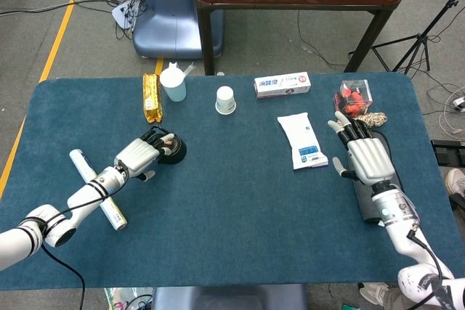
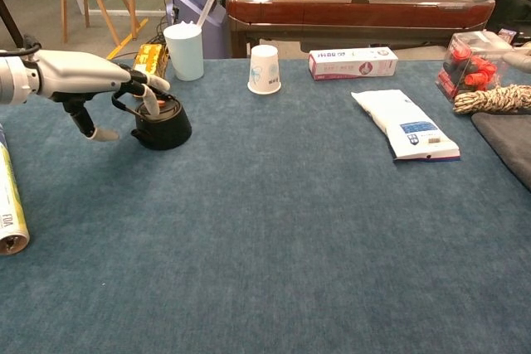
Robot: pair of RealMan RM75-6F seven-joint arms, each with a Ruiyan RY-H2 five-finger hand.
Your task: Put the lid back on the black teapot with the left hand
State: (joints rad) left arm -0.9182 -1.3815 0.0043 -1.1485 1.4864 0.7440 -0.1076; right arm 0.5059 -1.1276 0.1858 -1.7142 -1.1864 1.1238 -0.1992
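The desk (image 1: 232,208), covered in blue cloth, filled most of both views. At its left, the left robot hand (image 1: 138,154) reached over the black teapot (image 2: 162,124), which stood left of centre in the upper half of the frame, just below the yellow packet (image 1: 150,96) and the lidded cup (image 2: 183,50). The fingers (image 2: 151,94) lay over the pot's mouth and handle, and the lid (image 1: 168,147) seemed to sit in or on the opening beneath them. Whether the fingers pinched the lid or merely rested on it could not be told.

The step in hand looked like the seating of the lid, near the end of the task. The next move would call for a gentle release and a straight lift of the fingers, clear of the arched handle, so the lid was not dragged off.

The right robot hand (image 1: 365,154) lay at the right edge, fingers spread and flat, holding nothing.

Of the containers, the lidded cup's contents were hidden, the paper cup (image 1: 226,99) stood mouth down, and a clear box (image 2: 470,60) at far right held red items.
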